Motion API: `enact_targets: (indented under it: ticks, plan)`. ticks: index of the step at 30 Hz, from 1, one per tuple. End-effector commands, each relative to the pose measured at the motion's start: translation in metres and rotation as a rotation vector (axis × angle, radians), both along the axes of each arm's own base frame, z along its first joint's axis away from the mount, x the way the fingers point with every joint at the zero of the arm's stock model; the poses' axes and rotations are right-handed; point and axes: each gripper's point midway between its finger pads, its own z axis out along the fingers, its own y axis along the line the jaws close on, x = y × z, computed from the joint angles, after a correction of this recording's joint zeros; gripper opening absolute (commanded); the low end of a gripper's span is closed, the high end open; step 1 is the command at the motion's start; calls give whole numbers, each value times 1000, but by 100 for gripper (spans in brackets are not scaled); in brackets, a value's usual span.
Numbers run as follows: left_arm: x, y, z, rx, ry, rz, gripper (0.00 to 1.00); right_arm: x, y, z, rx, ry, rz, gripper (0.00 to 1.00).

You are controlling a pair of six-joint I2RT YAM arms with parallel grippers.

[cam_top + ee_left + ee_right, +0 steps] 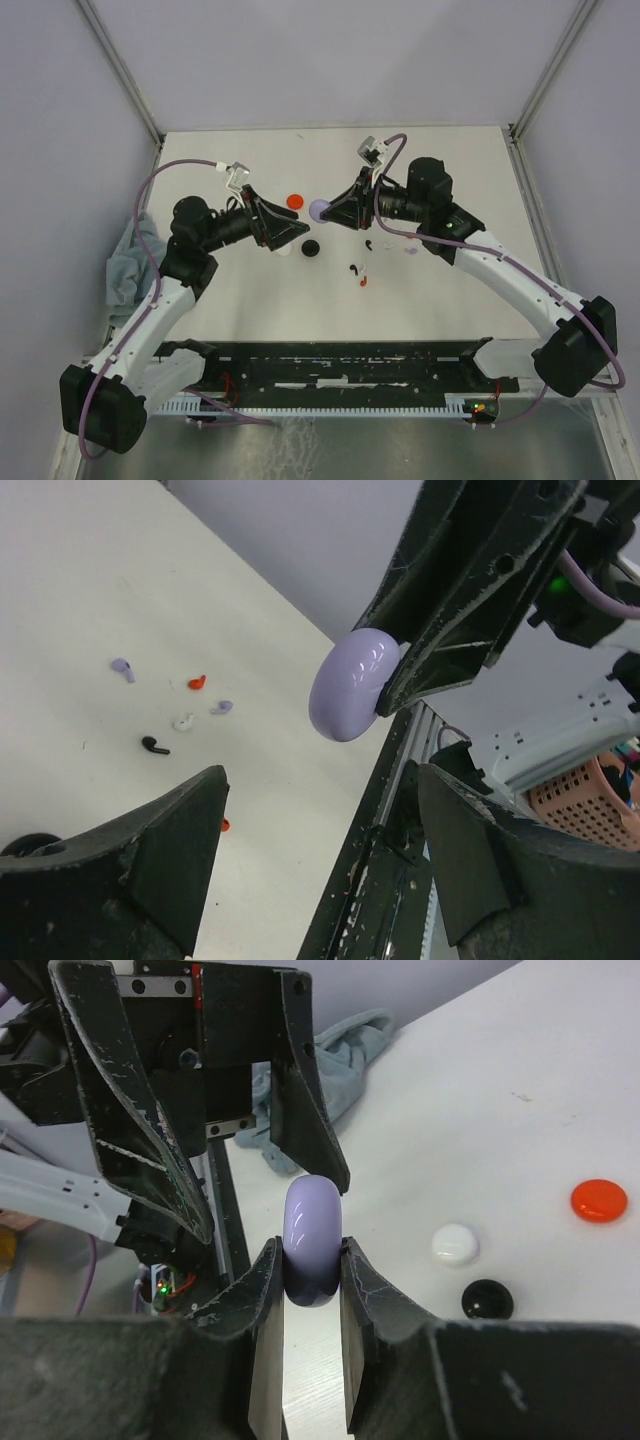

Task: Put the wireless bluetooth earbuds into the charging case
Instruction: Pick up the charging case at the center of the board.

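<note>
— How far along are you?

— Hardly begun, I judge. My right pincer (312, 1265) is clenched on the lavender case (312, 1222) and holds it up off the table (460, 170), in the gap between my two arms. My left pincer (293, 232) is spread wide with nothing in it. It faces the case from near by and does not touch it.

— And the earbuds (358, 272)?

— All loose on the table, on the right arm's side of the case. I can see a black earbud (154, 746), a white earbud (184, 721) and a red earbud (196, 683), with a lavender earbud (122, 668) a little apart from them. None sits in the case. As far as I can see the case is shut, so it has yet to be opened and the matching earbuds fetched and seated.

— Which way does the case point?

— It is a rounded pebble held on edge. Its broad faces press against my two fingers and its thin rim turns toward my right wrist. Its longer side runs out along my fingers toward the left pincer. I cannot make out a seam or which side the lid is on. The earbuds lie flat with their stems pointing different ways.
</note>
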Motion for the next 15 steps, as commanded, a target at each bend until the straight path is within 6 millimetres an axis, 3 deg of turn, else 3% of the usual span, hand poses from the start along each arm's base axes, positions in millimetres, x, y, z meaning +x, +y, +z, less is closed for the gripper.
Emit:
enact_targets:
  ticks: [1,9,15]
  plan:
    - [-20,-7,40,24,-307,-154,82,-26,1,36,35,-50,140,9]
    - [-30,-16,48,-14,-365,-238,61,-39,5,49,56,-64,229,10]
    - [-35,-24,56,-52,-371,-276,55,-40,9,47,55,-64,244,11]
